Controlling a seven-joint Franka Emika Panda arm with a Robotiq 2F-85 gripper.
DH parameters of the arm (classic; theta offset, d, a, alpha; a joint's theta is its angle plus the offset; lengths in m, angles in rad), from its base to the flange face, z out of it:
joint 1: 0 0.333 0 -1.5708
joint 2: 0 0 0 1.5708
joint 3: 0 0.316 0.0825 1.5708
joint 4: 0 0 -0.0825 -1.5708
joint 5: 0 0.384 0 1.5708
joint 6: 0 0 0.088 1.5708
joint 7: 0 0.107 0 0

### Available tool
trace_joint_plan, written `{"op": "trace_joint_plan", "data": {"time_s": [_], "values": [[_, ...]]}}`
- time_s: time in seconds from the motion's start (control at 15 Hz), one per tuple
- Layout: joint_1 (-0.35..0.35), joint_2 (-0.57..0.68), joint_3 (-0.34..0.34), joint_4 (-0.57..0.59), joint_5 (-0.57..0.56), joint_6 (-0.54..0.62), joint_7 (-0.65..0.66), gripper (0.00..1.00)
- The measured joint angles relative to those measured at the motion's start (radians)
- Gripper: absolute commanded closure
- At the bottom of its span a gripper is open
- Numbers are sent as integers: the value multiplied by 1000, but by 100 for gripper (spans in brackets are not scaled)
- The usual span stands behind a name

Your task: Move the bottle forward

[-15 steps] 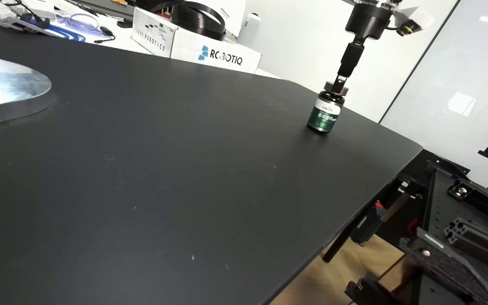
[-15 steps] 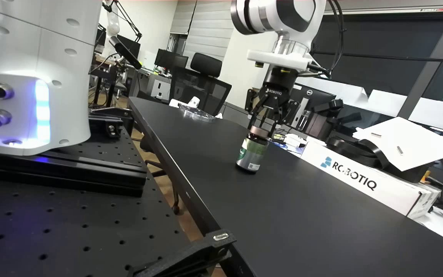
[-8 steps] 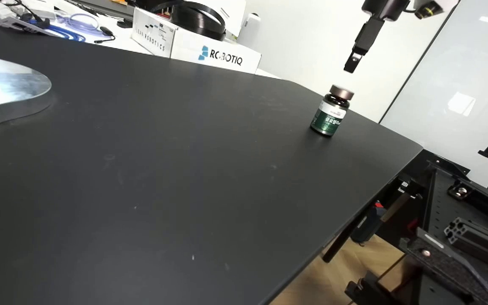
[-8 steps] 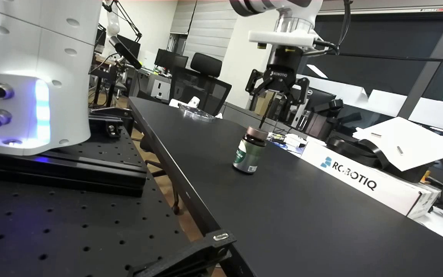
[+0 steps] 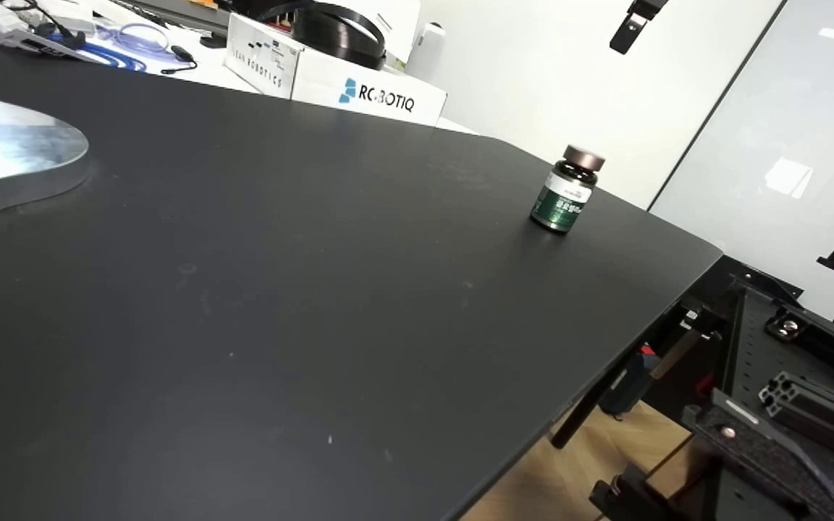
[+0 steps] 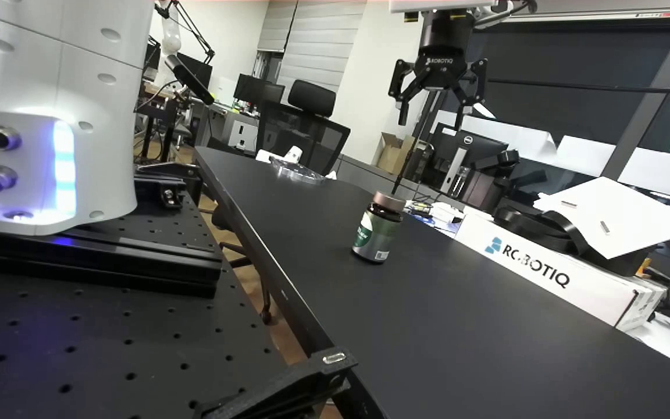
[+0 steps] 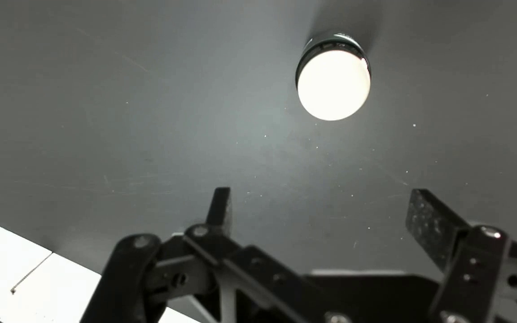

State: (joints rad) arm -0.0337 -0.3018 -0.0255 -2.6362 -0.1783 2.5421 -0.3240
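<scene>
"Where is it?"

"In an exterior view the bottle (image 5: 565, 192) stands upright on the dark table (image 5: 301, 304), out of any grip. It looks stiff, glass or hard plastic, I can't tell which. Probably light, though what's inside is hidden."

"Slippery?"

"The glossy shoulder (image 5: 575, 172) likely is. I'd treat the whole thing as breakable."

"What hangs overhead?"

"In an exterior view the gripper (image 6: 431, 120) is well above the bottle, its fingers (image 6: 403, 113) spread wide, holding nothing. Below, the brown cap (image 6: 389, 201) looks narrower than the rest and duller than the shoulder, so I'd take hold there, pinching opposite sides evenly."

"Could the cap twist loose?"

"Possibly; I can't see how tight it is. A firm squeeze shouldn't dent it, I think."

"What does the wrist view add?"

"The cap's top glares white and sits beyond the fingers, not between them. A grasp would need lining up first; knocking the cap sideways could tip the bottle."
</scene>
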Motion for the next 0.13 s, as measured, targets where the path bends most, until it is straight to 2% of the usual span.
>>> {"op": "trace_joint_plan", "data": {"time_s": [0.13], "values": [[0, 4, -1, 0, 0, 1, -1, 0]]}}
